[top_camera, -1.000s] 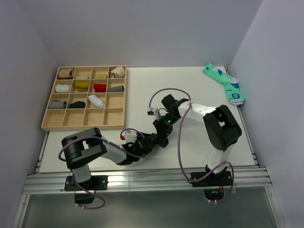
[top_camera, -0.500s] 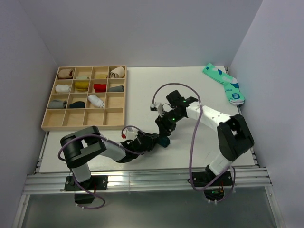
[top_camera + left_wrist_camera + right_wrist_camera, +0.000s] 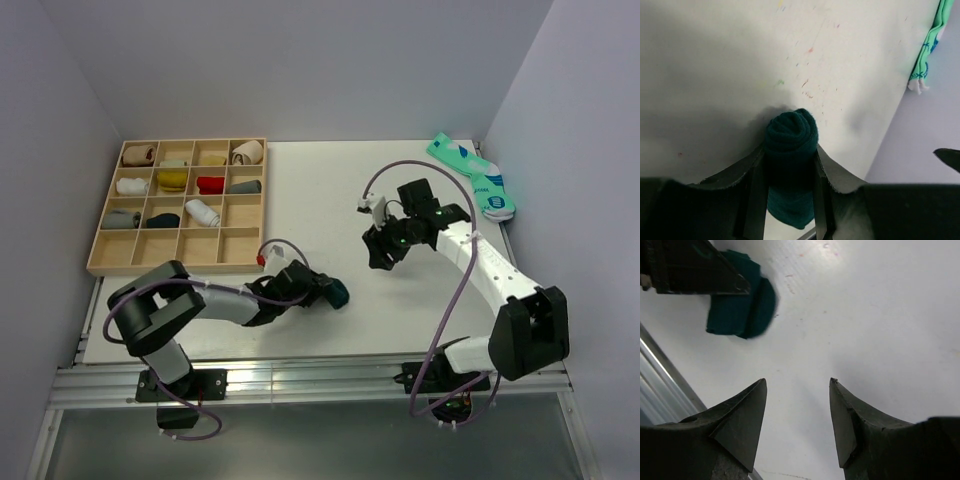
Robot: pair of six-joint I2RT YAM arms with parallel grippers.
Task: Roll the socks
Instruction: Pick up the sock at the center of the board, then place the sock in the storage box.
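The left gripper (image 3: 329,291) is closed on the dark green sock roll (image 3: 340,295). In the left wrist view the dark green sock roll (image 3: 791,131) is seen pinched between both fingers (image 3: 754,192); its spiralled end projects just past the fingertips, and its shadow is cast on the table (image 3: 300,190) directly beneath. Only dark green cloth is shown; whether a white sock is wound inside cannot be told.

Far ahead of this gripper and to its right, the mint-green pair (image 3: 926,55) is laid at the table's edge by the wall. To its left and further out, a wooden tray (image 3: 170,268) is placed, with rolled socks (image 3: 172,180) kept in several of its compartments.

The right gripper (image 3: 376,255) is held wide open; nothing is gripped between its fingers (image 3: 742,422), and only table surface is seen in the gap. Ahead of it and to its left in the wrist view, the dark green sock roll (image 3: 740,310) is seen in the left gripper's hold, well apart from the right fingertips.
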